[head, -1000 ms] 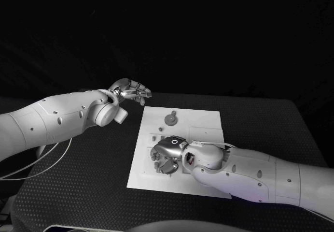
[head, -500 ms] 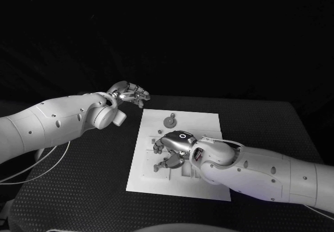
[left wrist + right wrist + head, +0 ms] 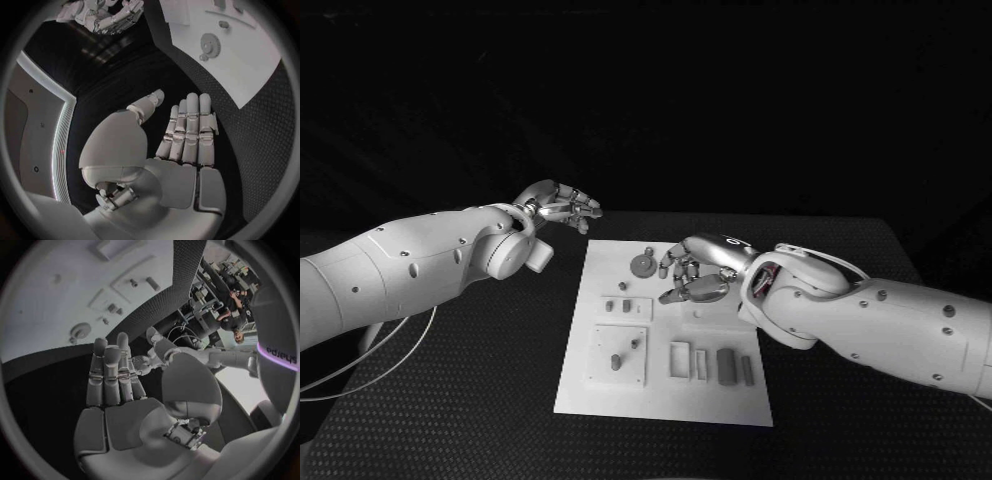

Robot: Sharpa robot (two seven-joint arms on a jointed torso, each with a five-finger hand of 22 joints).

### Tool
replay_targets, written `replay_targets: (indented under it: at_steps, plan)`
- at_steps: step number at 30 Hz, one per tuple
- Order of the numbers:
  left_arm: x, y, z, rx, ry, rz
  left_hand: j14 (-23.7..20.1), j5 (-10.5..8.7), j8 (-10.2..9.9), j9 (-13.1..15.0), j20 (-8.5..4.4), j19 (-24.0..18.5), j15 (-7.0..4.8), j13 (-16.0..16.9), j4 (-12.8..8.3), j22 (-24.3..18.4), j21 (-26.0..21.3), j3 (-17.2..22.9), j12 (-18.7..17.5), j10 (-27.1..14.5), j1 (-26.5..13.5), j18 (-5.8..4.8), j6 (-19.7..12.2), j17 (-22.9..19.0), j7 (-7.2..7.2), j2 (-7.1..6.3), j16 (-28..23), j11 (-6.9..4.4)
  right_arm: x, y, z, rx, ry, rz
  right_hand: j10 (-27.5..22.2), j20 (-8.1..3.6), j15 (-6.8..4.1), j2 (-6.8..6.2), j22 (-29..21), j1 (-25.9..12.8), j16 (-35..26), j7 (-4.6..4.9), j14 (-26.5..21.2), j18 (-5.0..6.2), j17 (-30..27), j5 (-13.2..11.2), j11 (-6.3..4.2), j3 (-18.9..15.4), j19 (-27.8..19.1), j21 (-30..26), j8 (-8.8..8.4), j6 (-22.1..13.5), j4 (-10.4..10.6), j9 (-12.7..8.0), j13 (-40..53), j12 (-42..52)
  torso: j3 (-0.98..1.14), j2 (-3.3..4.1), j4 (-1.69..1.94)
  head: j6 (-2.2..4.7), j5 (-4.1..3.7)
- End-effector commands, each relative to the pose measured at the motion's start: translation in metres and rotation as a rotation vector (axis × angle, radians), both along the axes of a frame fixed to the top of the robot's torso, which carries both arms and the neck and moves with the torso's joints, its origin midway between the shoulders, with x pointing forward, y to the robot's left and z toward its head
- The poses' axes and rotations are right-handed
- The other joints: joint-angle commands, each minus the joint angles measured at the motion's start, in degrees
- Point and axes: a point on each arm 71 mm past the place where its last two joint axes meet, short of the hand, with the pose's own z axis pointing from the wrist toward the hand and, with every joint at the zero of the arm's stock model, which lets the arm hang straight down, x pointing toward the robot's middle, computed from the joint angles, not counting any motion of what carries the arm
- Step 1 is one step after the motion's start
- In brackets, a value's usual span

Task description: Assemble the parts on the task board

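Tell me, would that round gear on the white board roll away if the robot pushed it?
Probably not. The gear seems to lie flat on the task board, so a push would likely slide it rather than roll it. It looks small and thin, so probably light, and tricky to pick up lying flat.

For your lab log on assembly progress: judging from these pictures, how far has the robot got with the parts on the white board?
Done: a round gear-like part sits at the far end of the task board, and a peg stands in the near square plate. In hand: nothing; the right hand hovers over the board with fingers apart, and the left hand is off the board's far corner, open. Left: several loose pieces lie flat nearby, seemingly unplaced.
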Motion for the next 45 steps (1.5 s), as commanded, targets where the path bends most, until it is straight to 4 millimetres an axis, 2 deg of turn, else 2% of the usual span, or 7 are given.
replay_targets:
  at_steps: [1,7,12,17,25,32,45]
  plan:
    - [0.001,-0.001,0.001,-0.012,-0.009,-0.011,0.39,0.23,0.22,-0.08,-0.27,0.25,0.01,-0.02,0.39,0.09,-0.31,0.06,0.31,-0.17,-0.21,0.62,-0.31,0.10,0.10,0.17,-0.38,0.19,0.004,-0.017,-0.004,0.028,0.213,-0.075,-1.20,-0.29,-0.92,0.14,1.08,-1.07,2.16,-0.65,0.81,-0.51,1.26,0.06,-0.72,-0.67,1.09,0.67,0.34,0.16,0.21,0.35,8.24,8.15,0.18,-0.48,-0.66,0.28,0.00]
    - [0.002,-0.002,0.000,-0.011,-0.007,-0.012,0.40,0.22,0.24,-0.09,-0.27,0.26,0.00,-0.02,0.41,0.11,-0.32,0.05,0.32,-0.16,-0.22,0.62,-0.31,0.13,0.09,0.18,-0.39,0.19,0.002,-0.053,-0.014,0.001,0.398,-0.190,-8.05,-1.49,-1.71,1.52,1.32,-4.27,9.07,-1.82,0.82,-0.51,5.63,0.05,-1.58,0.07,2.62,2.25,1.69,2.15,2.68,2.99,24.30,24.93,0.25,-0.94,-1.19,0.18,0.23]
    - [0.001,-0.001,-0.004,-0.011,-0.001,-0.012,0.40,0.23,0.25,-0.10,-0.27,0.26,0.00,-0.02,0.42,0.11,-0.33,0.04,0.32,-0.16,-0.23,0.62,-0.31,0.14,0.09,0.19,-0.40,0.19,-0.008,-0.070,-0.025,-0.063,0.479,-0.215,-6.72,-2.23,-2.54,3.13,1.27,-7.47,11.46,-2.74,2.08,-0.51,6.81,0.07,-2.49,0.11,3.77,3.23,2.57,4.00,5.42,4.14,27.11,29.78,0.35,-1.19,-1.40,-0.12,0.48]
    - [0.000,-0.001,-0.006,-0.012,0.005,-0.013,0.41,0.23,0.26,-0.11,-0.27,0.27,0.00,-0.02,0.43,0.12,-0.33,0.03,0.33,-0.16,-0.25,0.62,-0.32,0.16,0.09,0.21,-0.41,0.19,-0.018,-0.086,-0.036,-0.015,0.605,-0.282,-4.84,-3.87,-3.15,3.19,1.23,-9.25,13.71,-3.34,4.61,-0.51,7.57,0.11,-3.16,0.49,6.61,4.73,2.39,4.57,7.05,4.83,29.16,33.99,0.33,-1.27,-1.47,-0.15,0.28]
    - [-0.001,0.000,-0.008,-0.016,0.005,-0.016,0.40,0.22,0.27,-0.12,-0.26,0.26,0.01,-0.02,0.46,0.14,-0.36,-0.01,0.32,-0.17,-0.31,0.61,-0.33,0.20,0.10,0.18,-0.44,0.19,-0.033,-0.103,-0.056,-0.124,0.738,-0.324,-4.19,-4.86,-3.38,3.39,1.20,-11.72,15.18,-3.48,5.79,-0.51,8.12,0.05,-3.27,0.03,8.21,5.58,2.17,4.99,7.88,5.44,30.58,36.69,0.19,-1.48,-1.62,-0.57,-0.33]
    - [-0.001,-0.001,-0.008,-0.019,0.005,-0.018,0.40,0.21,0.29,-0.14,-0.26,0.26,0.01,-0.02,0.50,0.15,-0.38,-0.05,0.32,-0.18,-0.37,0.61,-0.34,0.23,0.10,0.17,-0.47,0.20,-0.038,-0.106,-0.066,-0.228,0.760,-0.355,-4.19,-5.39,-3.39,2.67,1.17,-14.49,15.65,-3.47,5.91,-0.51,8.27,0.05,-3.27,0.01,8.58,5.84,1.64,4.84,9.55,5.63,30.93,37.52,0.04,-1.75,-1.95,-1.15,-0.65]
    - [-0.001,-0.002,-0.008,-0.025,0.009,-0.023,0.38,0.21,0.31,-0.17,-0.26,0.25,0.02,-0.02,0.53,0.17,-0.41,-0.09,0.32,-0.19,-0.43,0.61,-0.36,0.27,0.10,0.18,-0.52,0.20,-0.043,-0.089,-0.085,-0.273,0.774,-0.351,-4.28,-5.77,-3.09,1.59,1.20,-17.29,15.98,-3.12,5.84,-0.51,8.30,0.06,-2.94,0.83,8.48,6.01,0.10,3.90,11.43,5.18,30.90,38.00,-0.03,-1.69,-1.83,-1.71,-0.70]
